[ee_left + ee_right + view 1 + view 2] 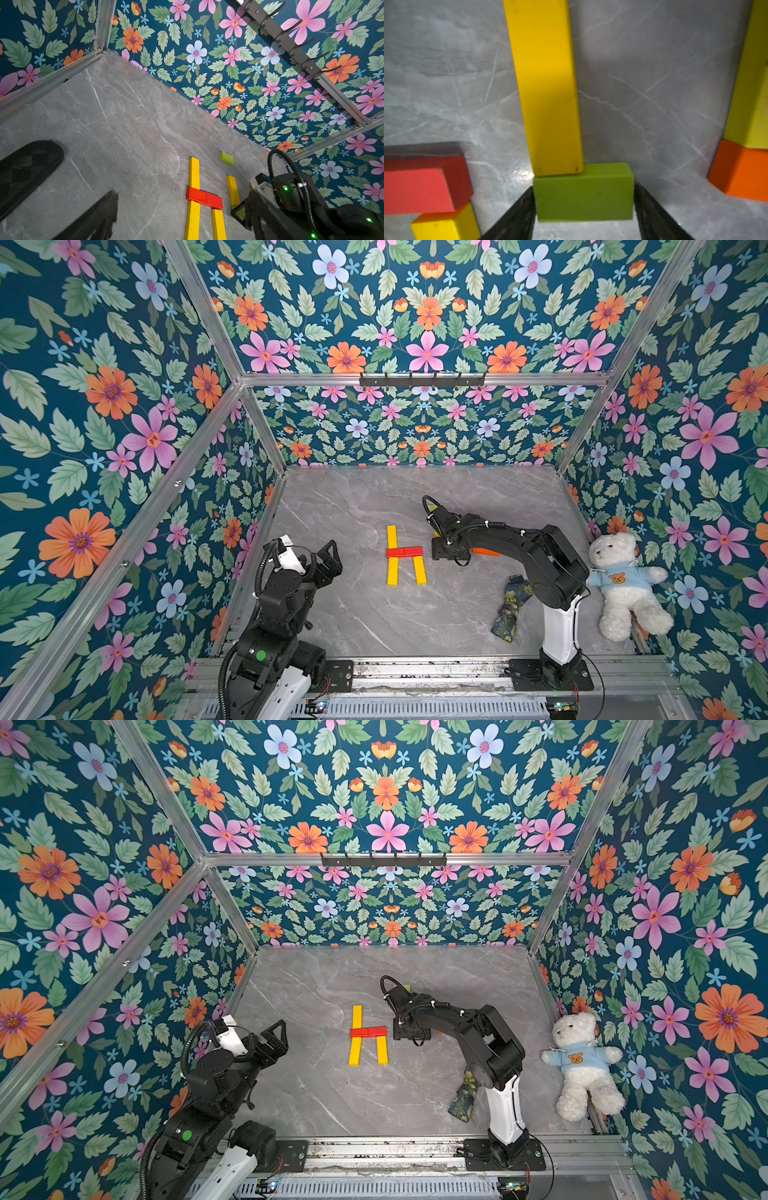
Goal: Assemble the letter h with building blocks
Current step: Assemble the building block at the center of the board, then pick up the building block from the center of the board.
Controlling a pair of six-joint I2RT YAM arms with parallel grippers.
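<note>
The letter h lies flat mid-table in both top views: a long yellow upright (392, 554), a red crossbar (404, 552) and a short yellow leg (419, 570). Just right of it my right gripper (441, 551) points down at the table. In the right wrist view its fingers (519, 212) flank a lime-green block (583, 193) that lies on the table, with a thin gap on one side. A yellow bar (548, 93) butts against that block. My left gripper (330, 558) hangs raised at the left, open and empty, with its pads (27, 172) wide apart.
An orange block (486, 551) lies under the right arm, beside a yellow bar (749, 83). Another lime-green block (226, 158) sits farther back. A dark floral cloth scrap (511, 610) lies by the right arm's base. A white teddy bear (623, 585) leans at the right wall.
</note>
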